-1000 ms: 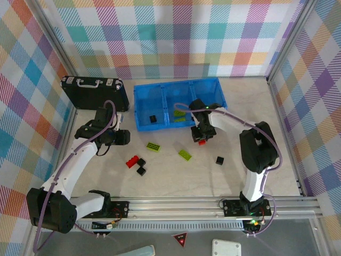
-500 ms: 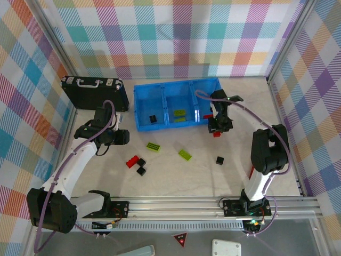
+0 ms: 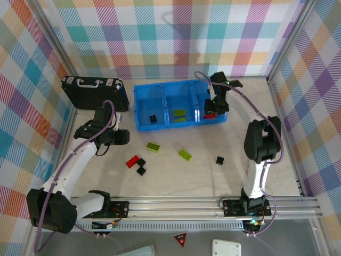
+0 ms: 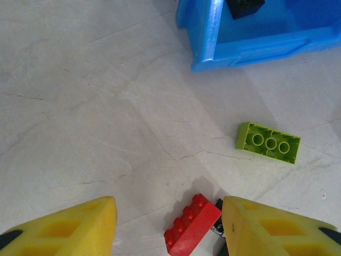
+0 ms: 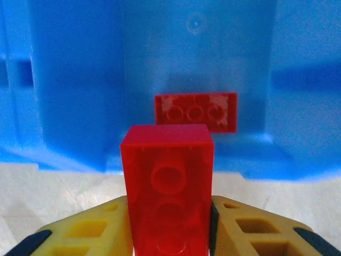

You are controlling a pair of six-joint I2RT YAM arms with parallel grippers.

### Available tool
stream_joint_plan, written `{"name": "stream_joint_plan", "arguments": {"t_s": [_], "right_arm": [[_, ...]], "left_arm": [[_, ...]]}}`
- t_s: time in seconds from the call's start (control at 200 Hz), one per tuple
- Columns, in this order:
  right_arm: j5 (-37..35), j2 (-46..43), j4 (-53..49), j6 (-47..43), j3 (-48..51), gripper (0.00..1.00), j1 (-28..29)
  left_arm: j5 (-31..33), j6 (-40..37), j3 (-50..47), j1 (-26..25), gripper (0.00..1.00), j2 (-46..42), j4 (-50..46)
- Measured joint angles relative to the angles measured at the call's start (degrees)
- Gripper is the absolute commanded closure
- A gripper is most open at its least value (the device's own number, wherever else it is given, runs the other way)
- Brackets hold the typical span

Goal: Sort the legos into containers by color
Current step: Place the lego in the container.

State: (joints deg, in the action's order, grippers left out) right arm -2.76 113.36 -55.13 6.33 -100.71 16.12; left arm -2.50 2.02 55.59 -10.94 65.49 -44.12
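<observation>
My right gripper [image 3: 212, 110] is shut on a red lego [image 5: 168, 186] and hangs over the right compartment of the blue bin [image 3: 139, 106]. Below it a second red lego [image 5: 195, 112] lies on that compartment's floor. A black lego [image 3: 153, 118] sits in the left compartment and lime-green legos [image 3: 179, 113] in the middle one. My left gripper [image 4: 168, 205] is open, well above the table, with a red lego [image 4: 192, 224] lying on the table below it. On the table lie green legos [image 3: 154, 146] [image 3: 185, 154] and black legos [image 3: 141, 170] [image 3: 219, 160].
A black briefcase [image 3: 93, 88] stands at the back left, beside the bin. Checked walls close off the table at the back and both sides. A metal rail [image 3: 186, 202] runs along the near edge.
My right gripper has carried the red lego from in front of the bin up and back to the right compartment. The left arm has not moved.
</observation>
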Motion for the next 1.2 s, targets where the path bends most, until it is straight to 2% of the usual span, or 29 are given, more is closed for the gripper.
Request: {"name": "stream_joint_plan", "arguments": {"t_s": [0.345, 0.585, 0.865, 1.2], "right_arm": [[3.69, 15.08, -2.08, 0.02, -16.85, 0.61, -0.96], [5.95, 23.02, -3.41, 0.04, -24.96, 0.61, -1.92], [7.87, 27.54, -3.48, 0.09, -27.36, 0.6, -2.29], [8.15, 28.13, -3.48, 0.26, -27.39, 0.55, -2.29]], "left_arm": [[0.17, 0.0, 0.0, 0.13, 0.45, 0.0, 0.42], [0.2, -0.02, 0.0, 0.22, 0.46, 0.0, 0.42], [0.63, -0.02, 0.0, 0.22, 0.46, 0.0, 0.42], [0.61, -0.02, 0.0, 0.22, 0.45, 0.02, 0.42]]}}
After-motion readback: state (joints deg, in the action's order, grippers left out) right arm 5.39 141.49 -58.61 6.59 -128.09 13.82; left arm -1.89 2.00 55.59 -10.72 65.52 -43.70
